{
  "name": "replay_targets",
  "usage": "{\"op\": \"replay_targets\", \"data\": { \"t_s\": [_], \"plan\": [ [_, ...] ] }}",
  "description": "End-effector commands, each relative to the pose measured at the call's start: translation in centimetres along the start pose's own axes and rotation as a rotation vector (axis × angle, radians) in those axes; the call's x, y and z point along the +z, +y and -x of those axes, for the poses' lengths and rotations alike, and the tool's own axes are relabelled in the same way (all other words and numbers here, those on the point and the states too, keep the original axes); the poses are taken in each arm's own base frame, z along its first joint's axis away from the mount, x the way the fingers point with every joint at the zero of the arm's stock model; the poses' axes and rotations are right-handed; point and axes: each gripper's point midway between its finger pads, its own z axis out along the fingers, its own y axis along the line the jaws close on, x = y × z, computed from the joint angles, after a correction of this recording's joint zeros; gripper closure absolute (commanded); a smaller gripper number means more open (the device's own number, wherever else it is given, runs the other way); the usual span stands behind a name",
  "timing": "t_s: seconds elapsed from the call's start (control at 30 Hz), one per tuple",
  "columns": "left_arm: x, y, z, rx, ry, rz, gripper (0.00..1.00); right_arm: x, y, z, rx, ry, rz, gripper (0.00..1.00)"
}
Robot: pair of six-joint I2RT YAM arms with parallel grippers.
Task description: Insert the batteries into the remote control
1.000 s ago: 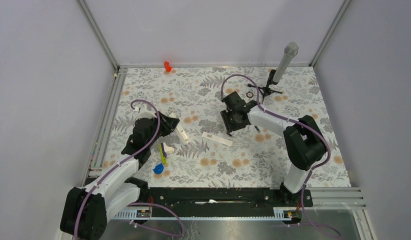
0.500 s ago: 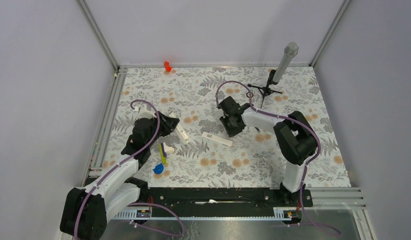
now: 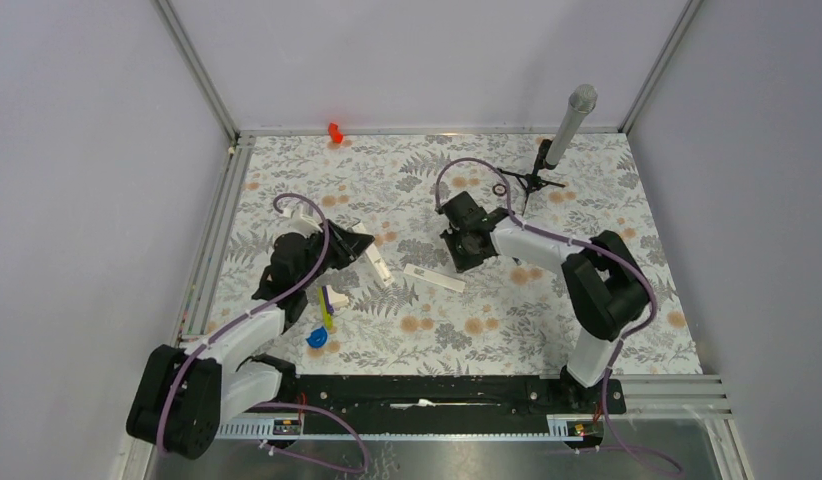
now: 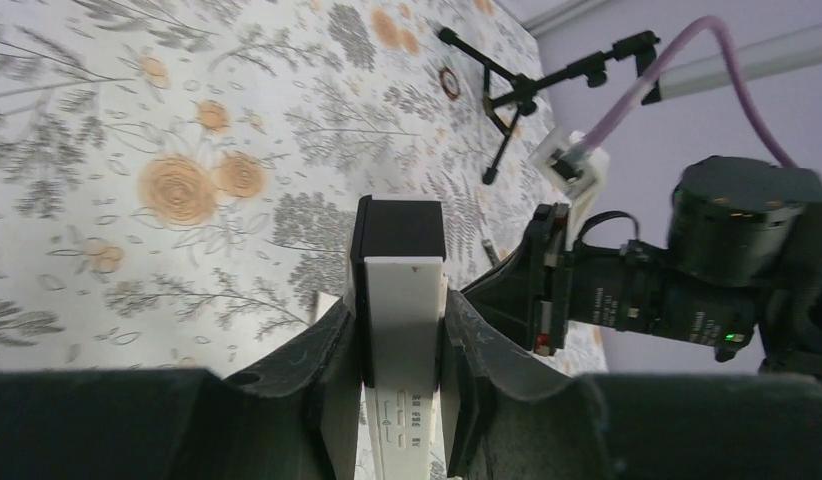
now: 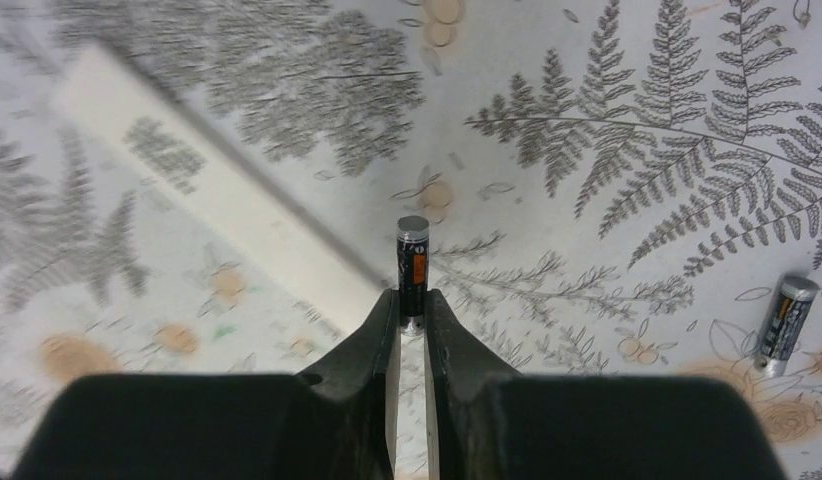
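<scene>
**A:** Batteries first. Where were they?

**B:** The held battery [image 5: 412,262] stood on end at the centre of the right wrist view. The right fingers [image 5: 382,335] had closed nearly together and pinched its lower end. I could not tell whether it touched the bench [image 5: 607,60]. The loose battery [image 5: 788,322] lay flat on the floral surface at the lower right edge of that frame, well apart from the fingers.

**B:** The remote control [image 4: 402,280] was in the left fingers [image 4: 327,350], which were drawn in and clamped on its two long sides. Its dark end stuck out toward the top of the left wrist frame, and small grey marks showed near the bottom. From overhead it sat left of centre.

**A:** Was anything close to the right arm?

**B:** A white flat strip [image 3: 434,277] lay on the bench just below and left of the right fingers in the overhead view, between the two arms.

**A:** And elsewhere?

**B:** A yellow, white and blue toy cluster [image 3: 325,315] sat at lower left. A black ring [image 3: 499,189] lay beside a microphone stand [image 3: 532,182] at upper right. A small red object [image 3: 334,131] stood at the bench's top edge.
</scene>
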Motion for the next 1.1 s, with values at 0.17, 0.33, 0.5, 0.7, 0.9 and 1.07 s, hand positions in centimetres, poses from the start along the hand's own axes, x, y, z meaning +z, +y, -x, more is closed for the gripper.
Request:
{"op": "replay_targets", "data": {
  "t_s": [0.17, 0.33, 0.5, 0.7, 0.9, 1.07],
  "plan": [
    [2.0, -5.8, -1.1, -0.063, 0.078, -0.265, 1.0, -10.6, 7.1, 4.3, 0.076, -0.214, 0.39, 0.9],
    [3.2, -6.0, -2.3, -0.116, 0.101, -0.27, 1.0, -13.7, 10.2, 4.4, 0.09, -0.212, 0.482, 0.9],
    [4.1, -5.6, -3.0, -0.208, 0.123, -0.263, 1.0, -14.3, 11.1, 4.4, 0.113, -0.228, 0.43, 0.9],
    [4.4, -5.6, -3.5, -0.266, 0.145, -0.28, 1.0, -13.5, 11.9, 3.8, 0.075, -0.206, 0.375, 0.89],
    [4.5, -5.9, -3.7, -0.274, 0.158, -0.299, 1.0, -13.0, 12.3, 3.6, 0.032, -0.188, 0.354, 0.88],
    [4.4, -6.0, -3.8, -0.269, 0.166, -0.303, 1.0, -12.1, 12.3, 3.3, 0.001, -0.163, 0.325, 0.87]
  ]
}}
